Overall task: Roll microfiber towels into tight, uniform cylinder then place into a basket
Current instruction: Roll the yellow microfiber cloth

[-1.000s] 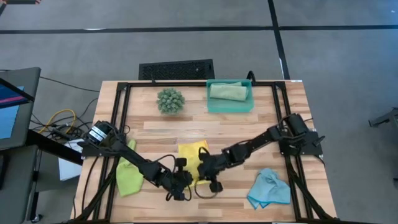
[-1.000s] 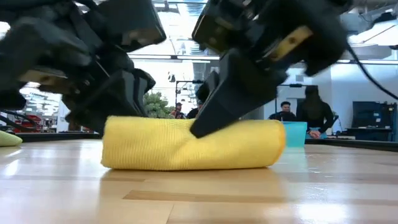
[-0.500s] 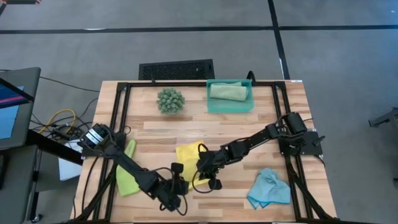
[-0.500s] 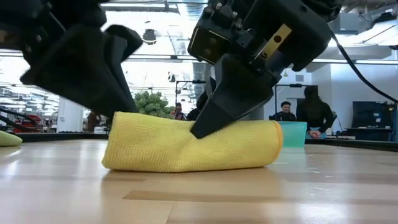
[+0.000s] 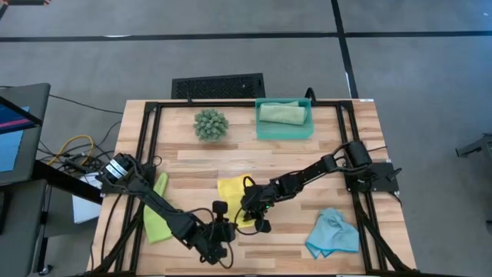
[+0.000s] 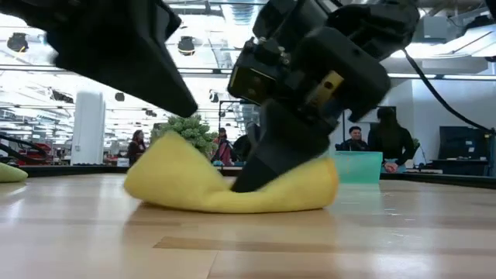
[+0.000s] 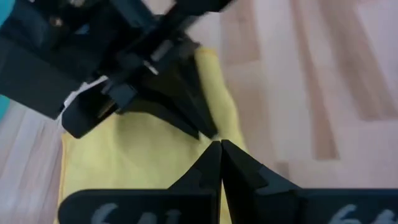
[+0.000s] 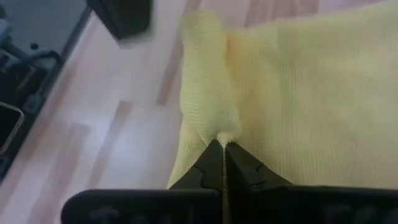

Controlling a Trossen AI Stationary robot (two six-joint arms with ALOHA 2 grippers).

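High view: left gripper and right gripper both at the yellow towel, near table front; basket far beyond them with a green towel inside.
Low view: towel humped under right gripper.
Left wrist: fingers closed together, nothing visibly between them, towel just ahead.
Right wrist: fingers pinched on towel edge.

yellow towel rumpled, sage towel in basket
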